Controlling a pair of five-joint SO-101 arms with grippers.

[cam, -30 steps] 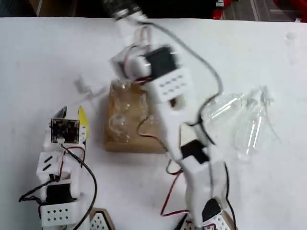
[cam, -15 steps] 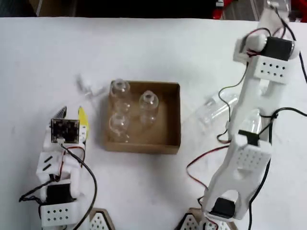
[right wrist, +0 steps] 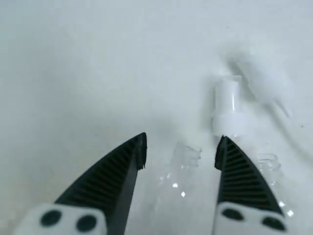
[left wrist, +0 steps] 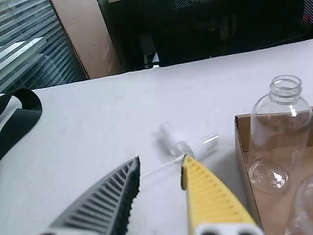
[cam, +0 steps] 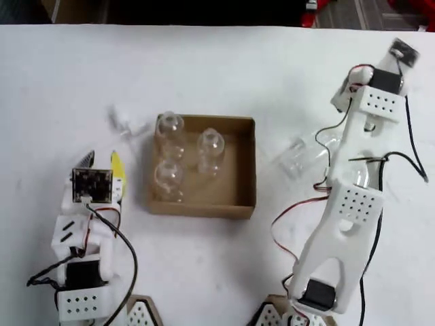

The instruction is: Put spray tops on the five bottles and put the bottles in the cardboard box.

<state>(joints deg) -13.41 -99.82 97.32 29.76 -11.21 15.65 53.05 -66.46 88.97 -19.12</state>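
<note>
As viewed from above, brown cardboard box (cam: 252,170): holds 3 upright clear plastic bottles (cam: 210,144).
Left gripper (left wrist: 160,164): released, near white spray top (left wrist: 188,143).
Right gripper (right wrist: 181,142): released, over lying clear bottle (right wrist: 183,171).

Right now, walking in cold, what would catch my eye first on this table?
A brown cardboard box sits in the middle of the white table with three clear plastic bottles, no tops on, standing inside. The right arm's open end effector hangs over more clear bottles lying on their sides, near a white spray top.
</note>
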